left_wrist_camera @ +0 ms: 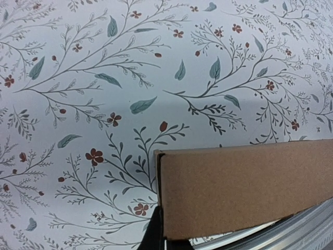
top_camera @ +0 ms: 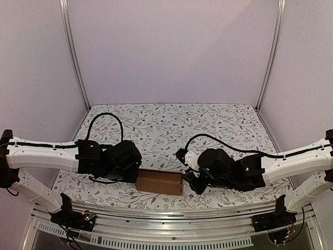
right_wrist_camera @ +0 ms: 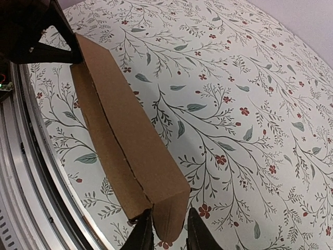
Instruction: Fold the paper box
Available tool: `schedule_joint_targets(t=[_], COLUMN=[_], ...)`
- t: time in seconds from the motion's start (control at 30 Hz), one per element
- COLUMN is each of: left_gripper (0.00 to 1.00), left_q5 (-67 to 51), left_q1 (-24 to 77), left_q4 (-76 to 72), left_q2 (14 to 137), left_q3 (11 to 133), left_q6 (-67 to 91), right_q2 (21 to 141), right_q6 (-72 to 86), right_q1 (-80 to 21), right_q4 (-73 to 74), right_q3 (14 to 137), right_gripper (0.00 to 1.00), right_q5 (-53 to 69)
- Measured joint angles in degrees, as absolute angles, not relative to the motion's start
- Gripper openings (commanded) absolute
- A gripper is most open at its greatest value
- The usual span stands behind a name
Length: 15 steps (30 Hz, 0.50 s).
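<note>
**Pale lilac walls** [top_camera: 171, 52] close in a small work booth on three sides, with slim aluminium posts, one at the left [top_camera: 75, 57] and one at the right [top_camera: 271, 57], running up the back corners.

The table is covered by a white floral cloth [top_camera: 171, 125] printed with grey-green leaves, thin branching stems and small red flowers. It lies flat and smooth across the whole surface. A ribbed aluminium rail [top_camera: 171, 213] edges the table on the near side.

The left arm [top_camera: 41, 156] and the right arm [top_camera: 296, 164], both white with black wrists, reach in from opposite sides towards the middle of the near edge. A black cable loops over each: one above the left wrist [top_camera: 104, 122], one above the right [top_camera: 229, 146].

Between them is the paper box [top_camera: 158, 182]. It is plain brown cardboard, formed into a long, low oblong that is held up above the cloth near the rail, with its length running along it.

The left gripper [top_camera: 134, 177] meets the box's left end with its jaws fully closed. Only one dark fingertip shows in its own wrist view, against the corner, and whether it pinches any cardboard cannot be told.

The right gripper [right_wrist_camera: 169, 234] is at the opposite end. Its two fingers [right_wrist_camera: 143, 234] stand on either side of the end flap, with cardboard filling the narrow gap between them.
</note>
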<state>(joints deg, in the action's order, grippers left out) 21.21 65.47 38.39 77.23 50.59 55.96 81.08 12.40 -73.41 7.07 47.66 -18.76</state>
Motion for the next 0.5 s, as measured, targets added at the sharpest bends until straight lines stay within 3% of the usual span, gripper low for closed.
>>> schedule_joint_targets(t=[0.5], left_gripper=[0.00], left_q5=[21.5], left_q1=[65.7], left_q4=[38.5], left_q2=[77.3], left_q3=[50.7], left_q6=[56.2], right_q2=[81.1], right_q6=[13.5], right_q1=[-75.7], right_q4=[10.3], right_q3=[48.2], right_gripper=[0.11], right_q5=[-22.5])
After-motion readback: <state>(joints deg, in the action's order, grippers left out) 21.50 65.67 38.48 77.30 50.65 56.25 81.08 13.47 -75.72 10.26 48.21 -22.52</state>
